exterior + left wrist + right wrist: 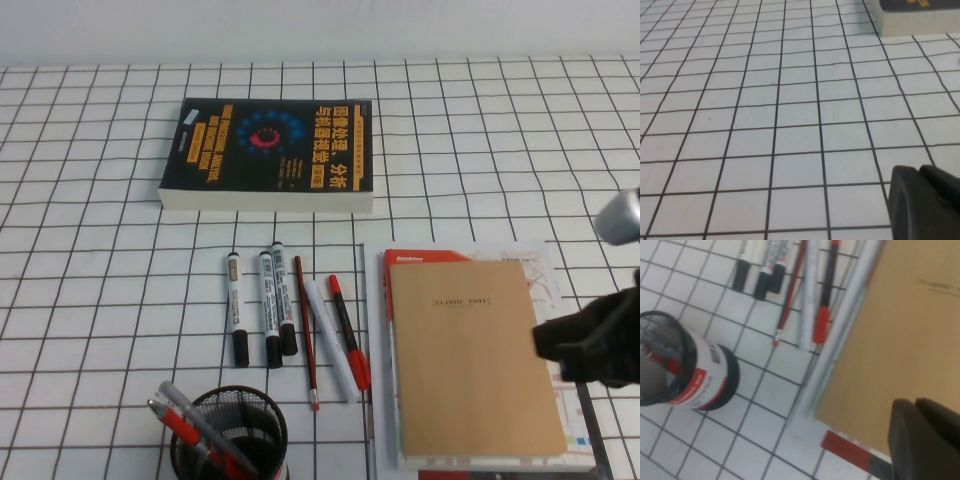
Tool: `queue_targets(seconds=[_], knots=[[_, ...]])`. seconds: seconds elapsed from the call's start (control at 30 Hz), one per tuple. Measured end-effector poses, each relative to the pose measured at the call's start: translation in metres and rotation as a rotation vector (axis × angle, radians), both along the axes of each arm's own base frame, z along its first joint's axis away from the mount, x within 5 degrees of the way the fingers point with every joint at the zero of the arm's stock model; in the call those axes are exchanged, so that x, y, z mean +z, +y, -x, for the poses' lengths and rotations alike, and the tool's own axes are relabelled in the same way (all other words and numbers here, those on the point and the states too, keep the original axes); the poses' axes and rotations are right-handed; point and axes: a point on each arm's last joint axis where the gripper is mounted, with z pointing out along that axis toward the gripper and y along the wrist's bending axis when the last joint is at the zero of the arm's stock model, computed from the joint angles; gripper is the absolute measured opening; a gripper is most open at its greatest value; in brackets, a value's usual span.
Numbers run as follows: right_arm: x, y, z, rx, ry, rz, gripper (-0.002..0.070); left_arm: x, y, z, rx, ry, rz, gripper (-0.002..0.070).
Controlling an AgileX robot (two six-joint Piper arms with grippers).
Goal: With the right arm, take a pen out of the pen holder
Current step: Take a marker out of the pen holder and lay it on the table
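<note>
White table covering with a black grid carries a black wire-mesh pen holder [235, 440] at the near edge, and the red and grey pens [190, 422] stand inside it, none of them gripped. The right gripper [560, 342], its jaws pressed together on nothing, hovers over the brown kraft-paper notebook [470, 360], well apart from the holder, so approach, opening, grasp and lift all appear outstanding. The left gripper [925, 202] sits low over bare grid near the dark-covered thick book [268, 155]; its state cannot be determined.
</note>
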Motion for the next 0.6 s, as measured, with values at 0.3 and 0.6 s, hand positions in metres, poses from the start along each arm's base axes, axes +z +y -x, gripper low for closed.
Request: queue_targets(seconds=[0.3, 0.6], knots=[[-0.012, 0.084, 0.01, 0.257, -0.054, -0.054, -0.0016, 0.0, 0.0, 0.0, 0.0, 0.0, 0.0, -0.0004], [-0.031, 0.164, 0.036, 0.44, -0.148, -0.108, -0.0016, 0.0, 0.0, 0.0, 0.0, 0.0, 0.0, -0.0004]])
